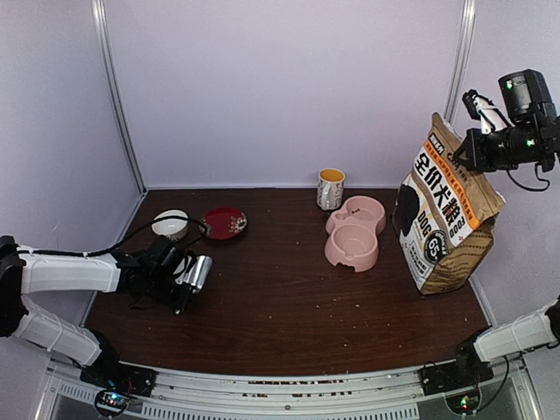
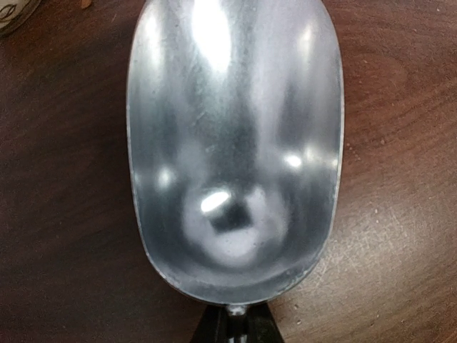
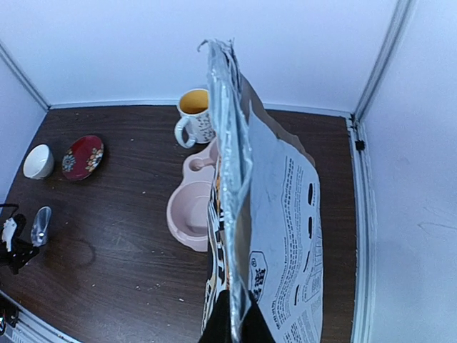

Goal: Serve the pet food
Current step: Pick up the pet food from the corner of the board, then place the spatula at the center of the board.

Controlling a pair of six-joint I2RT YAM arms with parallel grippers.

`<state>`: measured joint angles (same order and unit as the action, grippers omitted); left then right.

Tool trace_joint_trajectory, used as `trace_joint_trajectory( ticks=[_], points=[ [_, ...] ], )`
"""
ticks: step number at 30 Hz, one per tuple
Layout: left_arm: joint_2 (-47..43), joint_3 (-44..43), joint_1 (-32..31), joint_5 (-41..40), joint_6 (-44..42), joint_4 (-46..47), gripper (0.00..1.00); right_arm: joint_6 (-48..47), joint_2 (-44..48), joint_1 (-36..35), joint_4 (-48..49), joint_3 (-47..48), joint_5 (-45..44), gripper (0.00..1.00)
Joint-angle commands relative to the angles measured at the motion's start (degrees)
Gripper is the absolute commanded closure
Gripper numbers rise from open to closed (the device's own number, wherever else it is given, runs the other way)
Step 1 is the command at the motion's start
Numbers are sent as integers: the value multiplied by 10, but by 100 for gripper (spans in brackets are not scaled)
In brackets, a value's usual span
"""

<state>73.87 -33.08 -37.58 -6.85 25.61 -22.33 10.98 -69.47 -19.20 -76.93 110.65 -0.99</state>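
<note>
A tall tan pet food bag with an orange band stands at the right of the table. My right gripper is shut on the bag's top edge. In the right wrist view the foil-lined edge runs up from between that gripper's fingers. The pet food itself is hidden inside the bag. My left gripper hovers low over the table's left side, shut on the handle of a metal scoop. The scoop fills the left wrist view and is empty, its handle pinched in the gripper.
A pink double pet bowl sits just left of the bag, both wells empty. A mug with a yellow inside stands behind it. A red saucer and a white bowl sit at the back left.
</note>
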Motion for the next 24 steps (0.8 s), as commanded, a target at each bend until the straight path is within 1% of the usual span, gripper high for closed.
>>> trace_joint_trajectory(
  ticks=[1,6,12,16,18,20,24],
  points=[
    [-18,10,7,-22,58,4,100,12,3,-74,238,110,7,100],
    [-5,27,7,-13,78,19,100,20,-32,-156,261,136,11,100],
    [-4,49,7,-10,105,31,100,21,-89,-253,292,153,-11,100],
    [-5,67,7,-9,118,46,99,29,-144,-307,304,176,-13,100],
    [-2,68,7,-16,125,43,95,25,-182,-331,298,203,-19,100],
    [-2,66,7,-21,130,38,86,20,-211,-349,292,226,-28,100],
    [-7,65,7,-24,135,33,63,30,-247,-367,301,237,-32,100]
  ],
)
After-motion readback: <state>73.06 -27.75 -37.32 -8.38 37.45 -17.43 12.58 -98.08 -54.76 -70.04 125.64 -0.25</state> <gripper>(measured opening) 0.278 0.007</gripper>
